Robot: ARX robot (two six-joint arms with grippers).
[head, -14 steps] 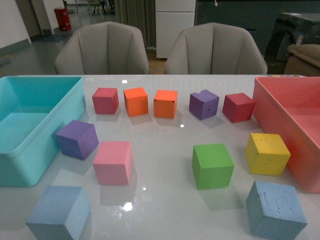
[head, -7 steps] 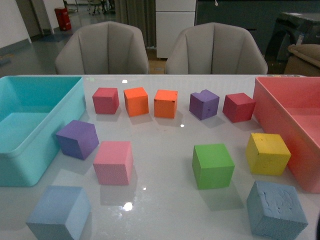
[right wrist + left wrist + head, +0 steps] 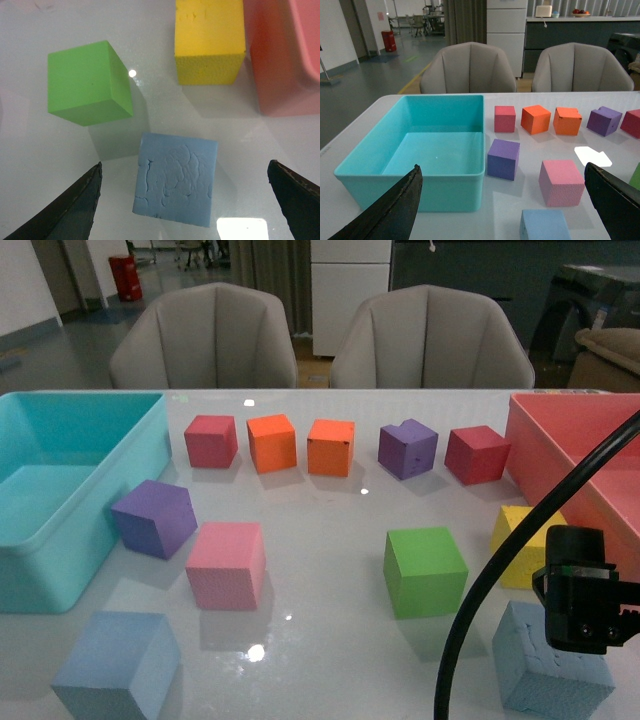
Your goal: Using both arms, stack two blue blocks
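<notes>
One pale blue block (image 3: 115, 668) lies at the table's near left corner, and it shows again in the left wrist view (image 3: 545, 226). The other blue block (image 3: 535, 685) lies near right, partly behind my right arm (image 3: 578, 602) and its black cable. In the right wrist view this block (image 3: 175, 177), its top face cracked, sits between and below the spread fingers of my right gripper (image 3: 185, 167), which is open and not touching it. My left gripper (image 3: 502, 170) is open and empty, hanging above and on the near side of the left blue block.
A teal bin (image 3: 60, 540) stands at left and a pink bin (image 3: 590, 455) at right. A green cube (image 3: 425, 570) and a yellow cube (image 3: 512, 535) lie close to the right blue block. Pink (image 3: 227, 562) and purple (image 3: 155, 517) cubes lie near the left one. Red, orange and purple cubes line the back.
My right arm and its cable have come into the front view at lower right, over the right blue block and partly covering the yellow cube. The blocks have not moved.
</notes>
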